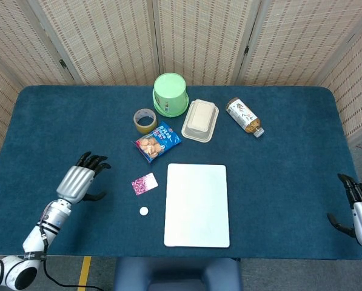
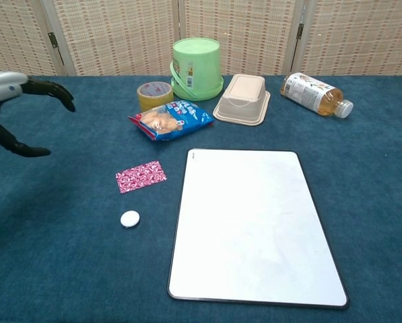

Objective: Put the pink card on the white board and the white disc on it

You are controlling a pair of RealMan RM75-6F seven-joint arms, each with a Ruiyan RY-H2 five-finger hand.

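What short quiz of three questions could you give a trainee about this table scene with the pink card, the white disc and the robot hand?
1. True or false: the pink card already lies on the white board.
2. Which thing lies nearest to the white disc? A) the bottle B) the pink card C) the green bucket
3. Which robot hand is over the table near the card, and does it hold anything?

Key
1. False: the card lies on the blue cloth, left of the board.
2. B.
3. The left robot hand; its fingers are apart and it holds nothing. The right robot hand is at the table's right edge.
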